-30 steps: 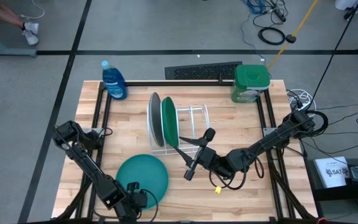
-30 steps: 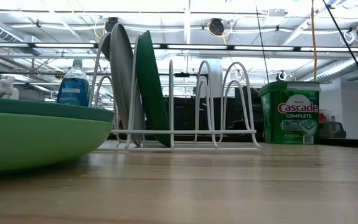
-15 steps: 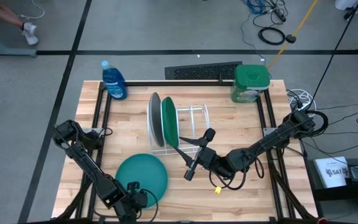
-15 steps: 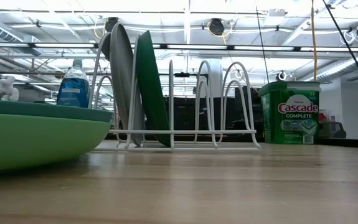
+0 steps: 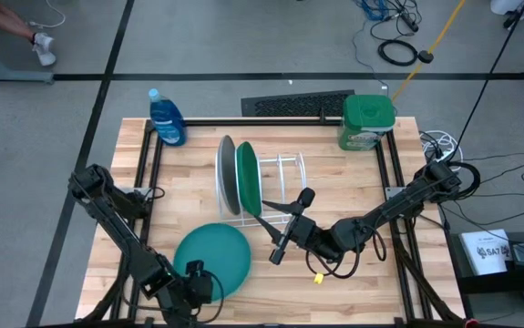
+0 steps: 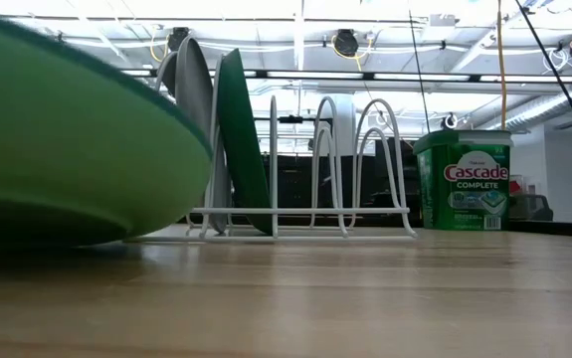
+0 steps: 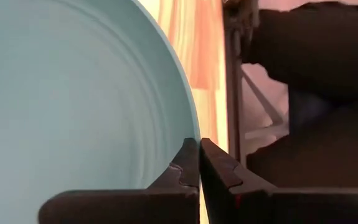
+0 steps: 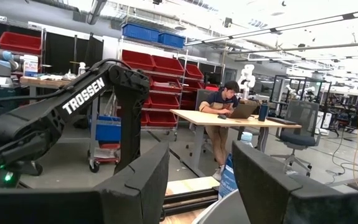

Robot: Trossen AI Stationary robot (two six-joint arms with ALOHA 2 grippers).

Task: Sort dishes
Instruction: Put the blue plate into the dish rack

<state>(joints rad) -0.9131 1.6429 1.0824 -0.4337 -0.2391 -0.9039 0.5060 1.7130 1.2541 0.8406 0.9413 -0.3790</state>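
Note:
A teal plate (image 5: 211,258) lies near the table's front left, and my left gripper (image 5: 196,275) is shut on its near rim. In the low view it shows as a tilted light green underside (image 6: 57,139) with a teal edge. Whether a second plate lies beneath it, I cannot tell. A grey plate (image 5: 226,176) and a dark green plate (image 5: 247,178) stand on edge in the white wire rack (image 5: 284,182). My right gripper (image 5: 284,228) is held part open, pointing level, high above the rack's front edge, holding nothing. My left gripper pinches the teal plate's near rim (image 7: 193,127) between its two fingers (image 7: 185,165). The fingers come from the table's near side, slanting down. The plate is tilted: the held rim is up and the far part is low, toward the table.
A blue soap bottle (image 5: 167,118) stands at the far left corner and a green Cascade tub (image 5: 367,123) at the far right. The rack's slots (image 6: 335,169) right of the dark green plate hold nothing. A small yellow tag is attached to the right arm's cable.
My left gripper has risen with the plate's near rim. The plate has tipped from flat to tilted, near edge up, while its far part has stayed low. It now fills the left of the low view.

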